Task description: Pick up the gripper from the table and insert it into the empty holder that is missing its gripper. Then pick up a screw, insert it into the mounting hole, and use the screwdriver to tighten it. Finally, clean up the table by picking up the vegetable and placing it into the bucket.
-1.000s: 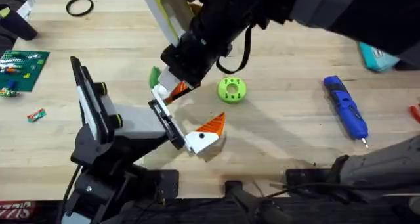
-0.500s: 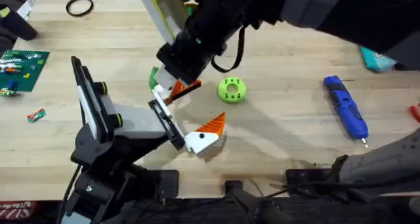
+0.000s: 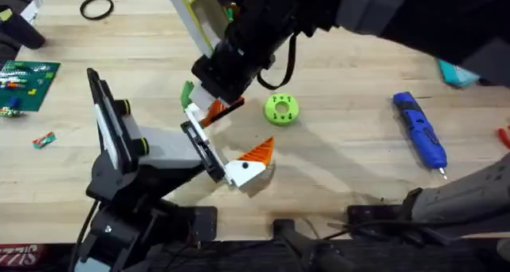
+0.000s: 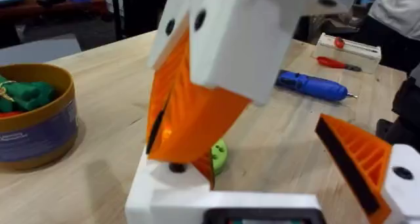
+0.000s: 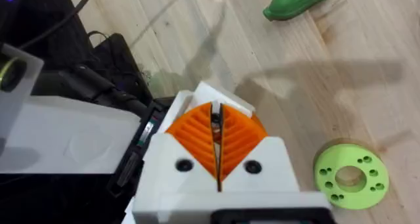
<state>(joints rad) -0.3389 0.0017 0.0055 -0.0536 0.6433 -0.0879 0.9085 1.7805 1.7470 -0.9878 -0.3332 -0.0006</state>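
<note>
Wooden tabletop is stretching out pale under both arms. Reaching across the middle, the right gripper (image 3: pixel 213 106) is pinching the gripper (image 5: pixel 217 133) between closed fingers, right at the holder (image 3: pixel 209 152) — the left gripper (image 3: pixel 231 156), one finger mounted. Close by are sitting a green ring (image 3: pixel 281 108) and the vegetable (image 3: pixel 186 92) — the screwdriver (image 3: pixel 420 133) is lying well apart.

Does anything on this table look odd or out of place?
Yes. The white blocky holder carries an orange ribbed finger on one side only, and a green vegetable lies loose on the wooden table.
</note>
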